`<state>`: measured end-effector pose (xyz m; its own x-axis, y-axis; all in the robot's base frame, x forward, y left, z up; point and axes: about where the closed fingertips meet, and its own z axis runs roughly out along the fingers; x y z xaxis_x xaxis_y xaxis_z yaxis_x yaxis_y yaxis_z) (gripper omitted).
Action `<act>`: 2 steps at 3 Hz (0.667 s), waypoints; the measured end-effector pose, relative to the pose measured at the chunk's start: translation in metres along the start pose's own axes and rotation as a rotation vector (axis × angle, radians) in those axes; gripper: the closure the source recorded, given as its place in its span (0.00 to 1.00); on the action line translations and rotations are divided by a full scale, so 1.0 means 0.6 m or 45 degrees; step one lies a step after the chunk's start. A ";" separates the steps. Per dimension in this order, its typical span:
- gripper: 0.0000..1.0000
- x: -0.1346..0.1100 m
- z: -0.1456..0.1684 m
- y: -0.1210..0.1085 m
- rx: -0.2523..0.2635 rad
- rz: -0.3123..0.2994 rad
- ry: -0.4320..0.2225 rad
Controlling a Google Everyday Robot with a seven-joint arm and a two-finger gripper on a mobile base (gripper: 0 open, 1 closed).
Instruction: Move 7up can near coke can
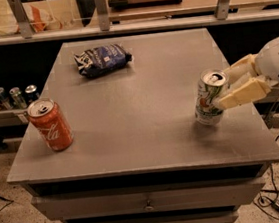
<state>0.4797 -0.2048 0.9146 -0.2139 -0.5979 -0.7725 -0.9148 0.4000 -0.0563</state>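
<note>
The white 7up can (pixel 208 98) with green and red markings is held just above the right side of the grey table (pixel 140 113), leaning a little. My gripper (pixel 226 87) reaches in from the right, its cream fingers (pixel 241 94) closed on the can's upper part. The red coke can (pixel 50 124) stands upright near the table's front left corner, far from the gripper.
A dark blue chip bag (pixel 102 59) lies at the table's back left. Several small cans (pixel 8 98) stand on a low shelf to the left. A counter with metal posts (pixel 100 8) runs behind the table. Drawers (pixel 148 204) sit under the tabletop.
</note>
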 end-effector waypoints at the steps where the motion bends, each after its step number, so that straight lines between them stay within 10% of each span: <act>1: 1.00 -0.034 -0.027 -0.022 0.032 -0.057 0.003; 2: 1.00 -0.034 -0.026 -0.022 0.030 -0.056 0.003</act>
<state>0.4910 -0.2084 0.9410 -0.1742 -0.6170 -0.7674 -0.9150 0.3895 -0.1054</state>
